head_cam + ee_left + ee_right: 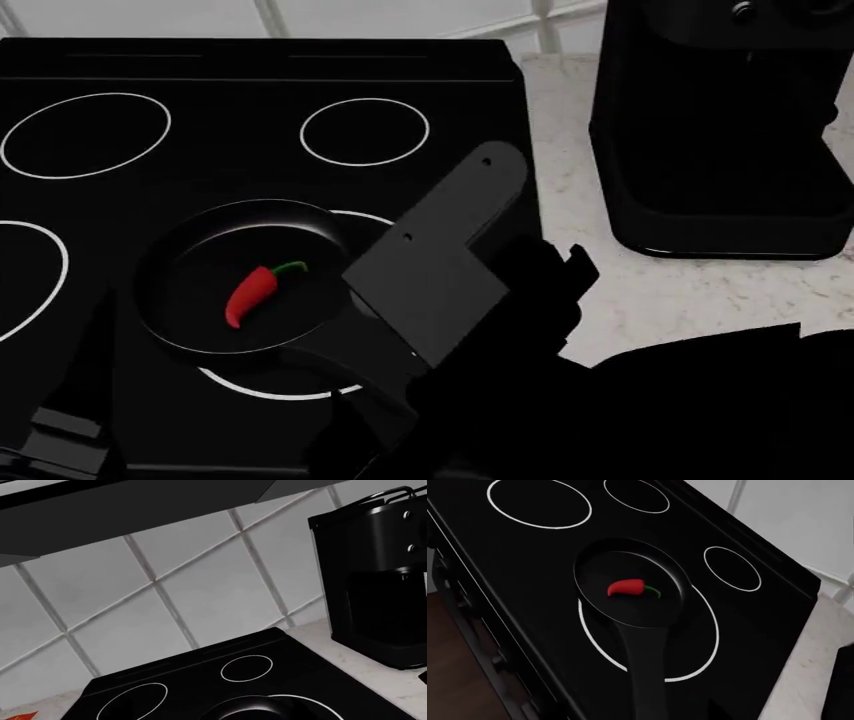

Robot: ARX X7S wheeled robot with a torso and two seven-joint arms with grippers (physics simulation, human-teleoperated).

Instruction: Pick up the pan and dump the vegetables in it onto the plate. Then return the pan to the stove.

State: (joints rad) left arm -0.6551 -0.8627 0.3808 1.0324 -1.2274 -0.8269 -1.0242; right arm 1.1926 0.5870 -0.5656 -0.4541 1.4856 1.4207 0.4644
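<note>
Stove: a black glass cooktop point(254, 70) with white-outlined round burners, set against a pale tiled wall; it serves as the landmark for everything below.
Pan: a small round black frying pan point(200, 310) rests on the stove's front right burner, shifted toward the stove's middle so part of the white burner ring shows beside it. In the right wrist view its long flat handle points from the pan toward the stove's front right corner.
Chili: one glossy red chili pepper point(251, 293) with a green stem lies inside the pan, near the centre of its floor.
Plate: not visible in any view.
Right arm: a flat dark grey link point(434, 265) hangs above the stove's right half, covering the pan's handle in the head view.
Right claw: the fingertips are visible at the bottom edge of the right wrist view, wide apart on either side of the pan's handle.
Left claw: partly visible at the bottom left of the head view.
Coffee machine: a tall black appliance point(727, 120) stands on the pale speckled counter point(667, 300), just beside the stove's right edge.
</note>
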